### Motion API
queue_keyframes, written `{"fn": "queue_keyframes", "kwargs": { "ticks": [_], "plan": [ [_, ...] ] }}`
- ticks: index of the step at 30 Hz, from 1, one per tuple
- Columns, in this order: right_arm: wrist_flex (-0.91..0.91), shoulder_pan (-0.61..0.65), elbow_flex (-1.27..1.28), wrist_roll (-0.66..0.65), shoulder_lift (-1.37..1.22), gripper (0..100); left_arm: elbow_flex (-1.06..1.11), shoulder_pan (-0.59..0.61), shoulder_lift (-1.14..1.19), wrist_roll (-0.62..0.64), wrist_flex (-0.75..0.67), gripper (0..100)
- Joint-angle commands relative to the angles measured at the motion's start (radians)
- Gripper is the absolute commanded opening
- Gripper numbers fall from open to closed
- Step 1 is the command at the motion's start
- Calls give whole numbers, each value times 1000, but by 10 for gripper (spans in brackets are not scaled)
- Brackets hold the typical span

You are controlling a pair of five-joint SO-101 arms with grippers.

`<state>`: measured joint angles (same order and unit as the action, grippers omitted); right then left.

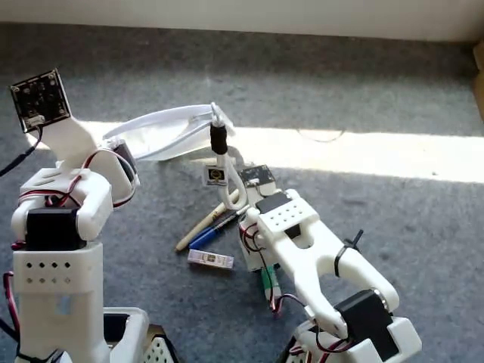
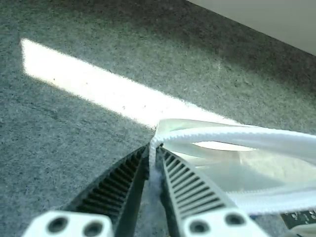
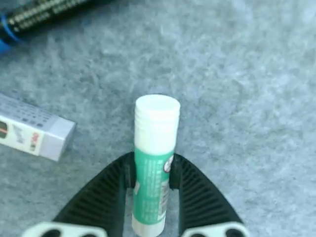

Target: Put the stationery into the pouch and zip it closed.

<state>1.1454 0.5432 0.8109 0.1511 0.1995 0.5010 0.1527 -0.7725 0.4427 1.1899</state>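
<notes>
Right wrist view: your right fingers (image 3: 190, 190) pinch the green, white-capped glue stick (image 3: 152, 163). The white translucent pouch (image 1: 170, 130), edge pinched by your left fingers (image 2: 185, 185), lies at its eleven o'clock in the high view.

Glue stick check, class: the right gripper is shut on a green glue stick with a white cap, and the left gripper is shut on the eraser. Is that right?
No. The left gripper is shut on the edge of the pouch, not the eraser, as the left wrist view shows. The eraser lies free on the carpet. The rest holds.
</notes>
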Motion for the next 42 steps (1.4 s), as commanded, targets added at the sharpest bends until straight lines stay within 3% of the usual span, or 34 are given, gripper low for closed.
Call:
{"fn": "queue_keyframes", "kwargs": {
  "ticks": [1,16,30,42],
  "plan": [
    [50,-4,-10,-17,130,5,15,12,16,5,0,7],
    [50,-4,102,-17,680,5,15,12,16,5,2,7],
    [31,1,87,-18,947,5,15,12,16,5,2,7],
    [-314,2,51,-20,1069,5,28,10,16,5,-5,7]
  ]
}}
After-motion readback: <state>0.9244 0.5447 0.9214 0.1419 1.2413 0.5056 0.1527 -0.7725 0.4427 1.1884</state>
